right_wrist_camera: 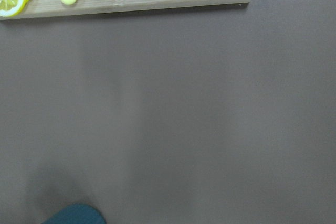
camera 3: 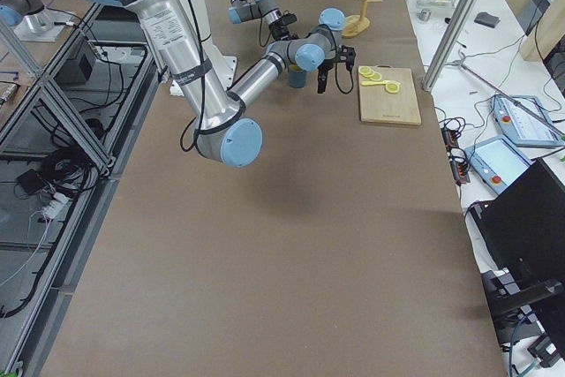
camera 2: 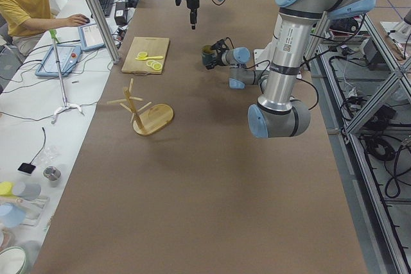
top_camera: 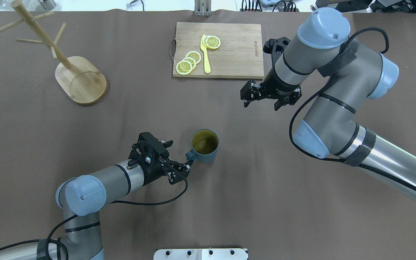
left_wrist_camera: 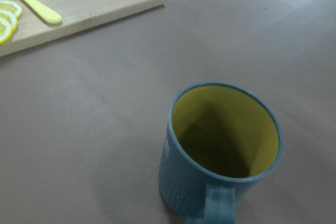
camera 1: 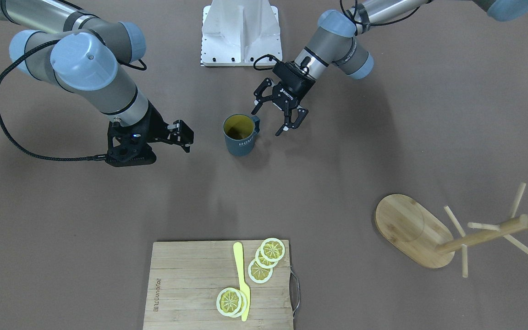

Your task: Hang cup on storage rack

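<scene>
**A:** Where's the cup (top_camera: 204, 146)?

**B:** Upright on the worktop (top_camera: 251, 216), about midway along and a little nearer the robot's edge than the far edge. Nothing holds it. Its handle points at the left gripper (top_camera: 180, 157).

**A:** And that claw?

**B:** Spread wide and lined up on the handle, right beside it. I can't tell whether a fingertip touches. The arm lies low, reaching in from the robot's edge. I'd judge that's so the jaws close on the handle side-on.

**A:** The rack (top_camera: 81, 77)?

**B:** Standing on its base by the far left corner, well apart from the cup, pegs bare. That's the left arm's side, which is probably why this arm goes for the cup.

**A:** The right gripper (top_camera: 261, 104)?

**B:** Spread too, and empty. It hangs over bare worktop just off the board (top_camera: 229, 47), which lies at the far edge. It looks parked out of the way.

**A:** So what's the step?

**B:** The grasp isn't made. The carry and the hanging are both left to do.
</scene>
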You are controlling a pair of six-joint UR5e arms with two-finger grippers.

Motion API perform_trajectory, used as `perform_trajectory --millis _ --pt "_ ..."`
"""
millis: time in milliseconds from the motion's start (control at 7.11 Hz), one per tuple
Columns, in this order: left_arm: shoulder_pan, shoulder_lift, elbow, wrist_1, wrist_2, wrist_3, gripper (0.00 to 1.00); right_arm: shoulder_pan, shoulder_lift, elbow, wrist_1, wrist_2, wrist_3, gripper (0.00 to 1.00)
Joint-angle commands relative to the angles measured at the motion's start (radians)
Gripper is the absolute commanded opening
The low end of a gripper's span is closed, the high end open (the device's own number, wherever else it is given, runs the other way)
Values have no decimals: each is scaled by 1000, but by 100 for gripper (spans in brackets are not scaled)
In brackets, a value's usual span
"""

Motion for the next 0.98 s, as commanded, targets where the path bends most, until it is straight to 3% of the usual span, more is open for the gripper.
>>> perform_trajectory --millis 0,422,844 --pt "35 -12 50 -66 67 19 93 0 -7 0 0 -2 -1 100" --pt "45 -23 82 -75 65 18 77 27 -40 29 0 9 -3 100" --pt "45 -49 104 -72 65 18 69 72 -89 72 0 50 -4 100"
